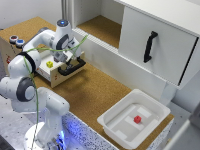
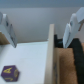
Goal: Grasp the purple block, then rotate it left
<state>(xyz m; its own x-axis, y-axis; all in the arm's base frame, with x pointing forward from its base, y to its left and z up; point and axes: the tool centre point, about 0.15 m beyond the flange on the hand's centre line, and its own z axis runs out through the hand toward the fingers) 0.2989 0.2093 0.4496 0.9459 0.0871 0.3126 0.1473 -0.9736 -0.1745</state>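
- Sitting inside a pale wooden drawer (image 2: pixel 30 55), the purple block (image 2: pixel 10 73) is a small cube with yellow markings; no long axis shows, and one corner faces the wrist camera.
- Its place is off to one side of the gripper (image 2: pixel 42 30), not between the fingers (image 2: pixel 10 31), which stand wide apart, holding nothing.
- Exterior view's right: a white plastic tray (image 1: pixel 112 125) holds a red cube (image 1: pixel 137 119).

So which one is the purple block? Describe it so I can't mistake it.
Find the open wooden drawer with the black handle, under the gripper at the exterior view's left. The purple block lies on the drawer's pale floor in the wrist view. It is a small dark purple cube with yellow markings, unlike the yellow block nearby.
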